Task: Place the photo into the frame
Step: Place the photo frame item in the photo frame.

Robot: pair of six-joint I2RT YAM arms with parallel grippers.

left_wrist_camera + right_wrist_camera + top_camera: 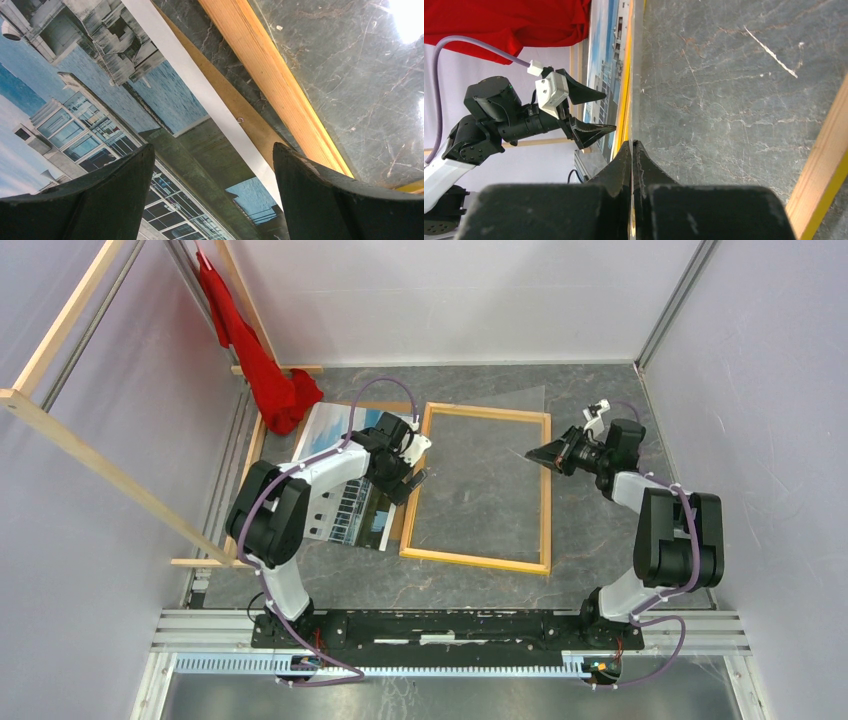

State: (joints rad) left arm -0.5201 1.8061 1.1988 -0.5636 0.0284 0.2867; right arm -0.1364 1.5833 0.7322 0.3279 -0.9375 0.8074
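The frame (pixel 547 490) lies flat on the table's middle, wood back up, with yellow showing at its edges (pixel 270 80). The photo (pixel 330 430) lies face up just left of it on a brown backing board (pixel 240 115). My left gripper (pixel 418 462) is open and empty, low over the photo's (pixel 100 100) right edge beside the frame's left rail. My right gripper (pixel 530 454) is shut on the edge of a clear sheet (pixel 490 405), holding it tilted over the frame's right side. In the right wrist view the sheet (pixel 634 75) shows edge-on between the closed jaws (pixel 632 142).
A red cloth (pixel 270 380) hangs at the back left, touching the photo's far corner. A wooden rack (pixel 100 460) stands along the left wall. White walls enclose the table on three sides.
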